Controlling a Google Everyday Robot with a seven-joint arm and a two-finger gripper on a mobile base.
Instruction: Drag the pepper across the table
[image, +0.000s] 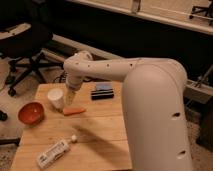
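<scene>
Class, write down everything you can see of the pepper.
The pepper is small, slender, orange-red and tapered, rather like a carrot. It lies flat on the wooden table, just in front of the white cup. The pincer appears at its end nearer the cup; whether they touch cannot be told.

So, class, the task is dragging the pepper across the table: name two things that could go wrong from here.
The gripper appears by the pepper, near the white cup; as it moves, it might knock the cup over. Dragged the wrong way, the pepper could strike the red bowl or the bottle lying on the table.
</scene>
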